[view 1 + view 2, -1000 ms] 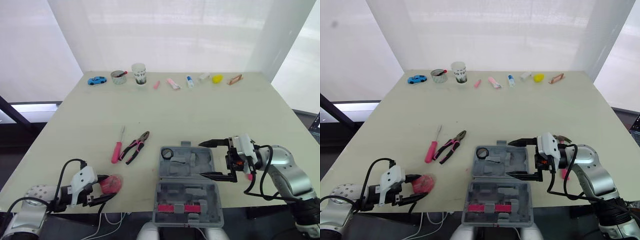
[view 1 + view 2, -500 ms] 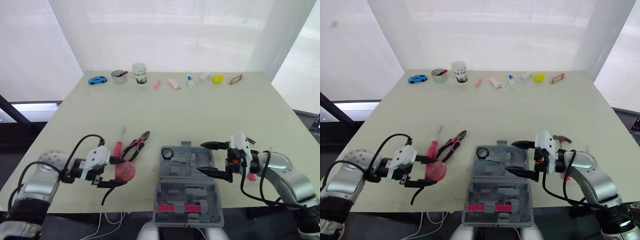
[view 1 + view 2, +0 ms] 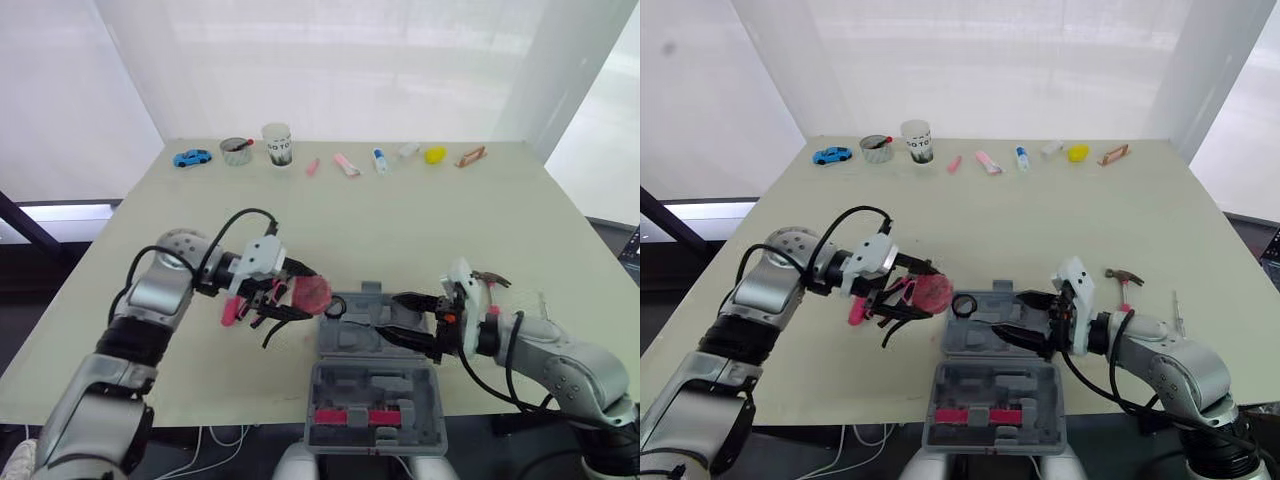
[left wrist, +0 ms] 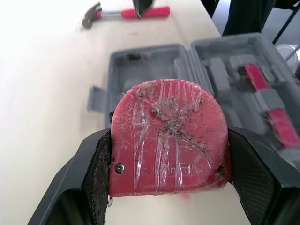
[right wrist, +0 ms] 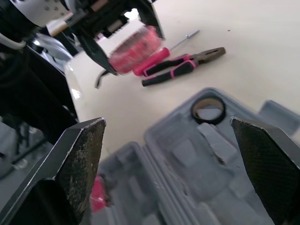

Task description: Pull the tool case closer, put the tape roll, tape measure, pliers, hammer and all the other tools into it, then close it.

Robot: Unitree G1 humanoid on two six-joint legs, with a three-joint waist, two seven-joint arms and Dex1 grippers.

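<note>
Just left of the case (image 3: 375, 388), the left gripper (image 3: 303, 292) clamps the tape measure (image 4: 168, 136); dropped early, it may strike the rim or the wide-open, empty right gripper (image 3: 392, 318).

The far edge of the table (image 3: 420, 220) has a row of random stuff lined up around a white cup (image 3: 277, 146). A grey tin (image 3: 236, 151) sits just left of the cup, with a blue toy car (image 3: 193, 158) past that. Right of the cup are two pink bits (image 3: 313, 166), a little bottle (image 3: 380, 160), something white (image 3: 408, 152), a yellow lump (image 3: 434, 155), and a brownish piece (image 3: 470, 156) farthest out.
</note>
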